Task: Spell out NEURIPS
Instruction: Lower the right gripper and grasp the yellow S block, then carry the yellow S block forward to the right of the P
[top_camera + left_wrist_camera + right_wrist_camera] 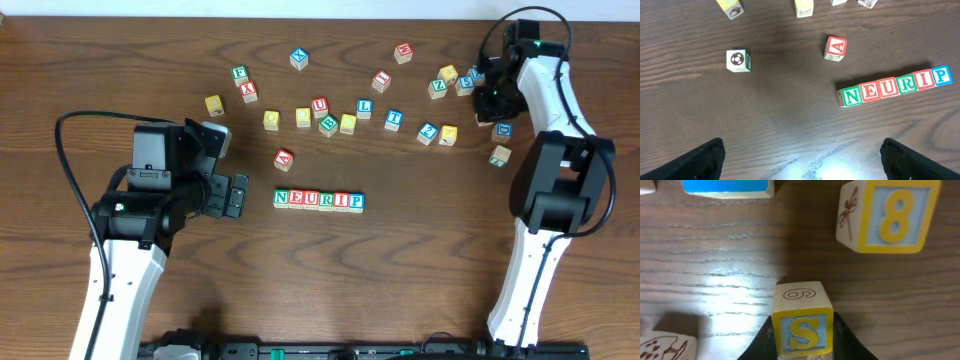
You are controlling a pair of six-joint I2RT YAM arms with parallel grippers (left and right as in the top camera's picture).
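Right wrist showed your right gripper (802, 341) clamping the likely light, stiff S block (802, 322) at six o'clock by its flat sides; left gripper (802, 152) gaped empty.

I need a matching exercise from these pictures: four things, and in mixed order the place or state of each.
1. S cube
2. A cube
3. NEURIP row
4. left pincer

a. open, over bare table
b. alone, near the row's N end
c. between the tips of the right pincer
d. six cubes touching, in line

Pairs: 1-c, 2-b, 3-d, 4-a
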